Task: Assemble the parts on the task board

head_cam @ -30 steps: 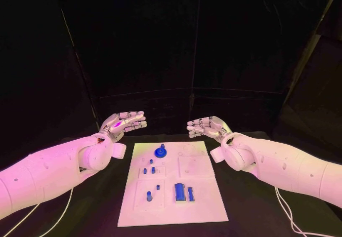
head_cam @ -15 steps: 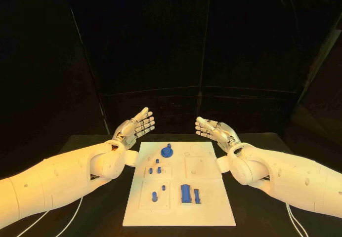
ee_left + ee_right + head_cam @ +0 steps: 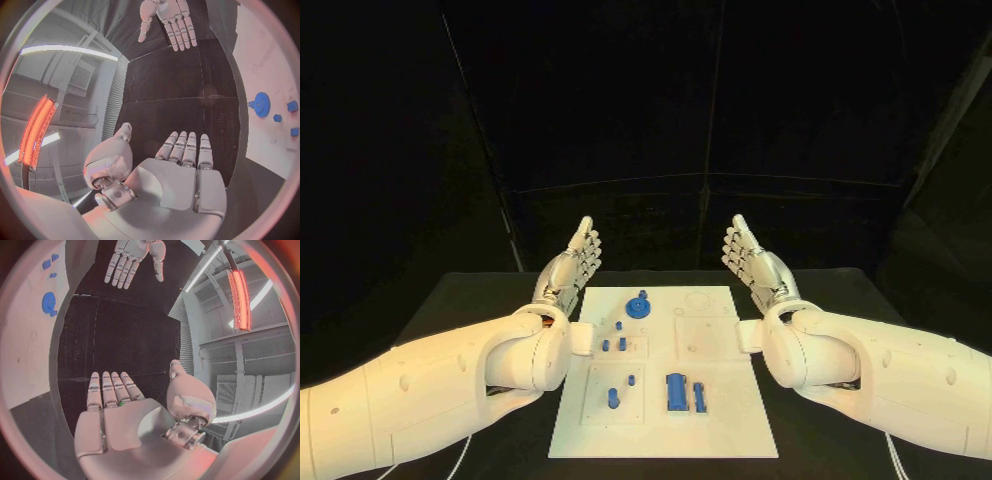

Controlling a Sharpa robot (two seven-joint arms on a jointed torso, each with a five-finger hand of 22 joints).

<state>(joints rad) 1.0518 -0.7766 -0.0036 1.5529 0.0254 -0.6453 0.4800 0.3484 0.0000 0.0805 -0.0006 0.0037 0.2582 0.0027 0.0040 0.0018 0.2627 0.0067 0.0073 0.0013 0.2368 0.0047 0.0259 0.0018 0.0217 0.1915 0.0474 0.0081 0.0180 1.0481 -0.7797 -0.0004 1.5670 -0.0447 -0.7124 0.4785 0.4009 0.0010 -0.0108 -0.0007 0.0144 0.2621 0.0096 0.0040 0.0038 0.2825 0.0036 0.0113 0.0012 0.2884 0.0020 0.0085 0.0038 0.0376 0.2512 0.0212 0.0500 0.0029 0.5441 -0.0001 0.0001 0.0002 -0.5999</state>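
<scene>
The white task board (image 3: 726,420) lies in the middle of the black table. On it are a blue gear-like part (image 3: 639,305) at the far end, several small blue pegs (image 3: 613,345) in the middle, and a larger blue block (image 3: 676,391) near the front. My left hand (image 3: 571,263) is raised beside the board's far left corner, flat, fingers straight and together, holding nothing. My right hand (image 3: 756,264) mirrors it at the far right corner, also empty. The left wrist view has the left hand (image 3: 181,170), the right hand (image 3: 170,20) opposite, and the gear (image 3: 260,104).
The black table (image 3: 473,300) extends on both sides of the board. Thin cables (image 3: 903,462) run along the table near my right arm. The right wrist view has my right hand (image 3: 112,410), the left hand (image 3: 132,257) and the board's edge (image 3: 28,330).
Both hands have opened out from curled fingers to flat, straight fingers and turned edge-on. The camera view has shifted slightly.
</scene>
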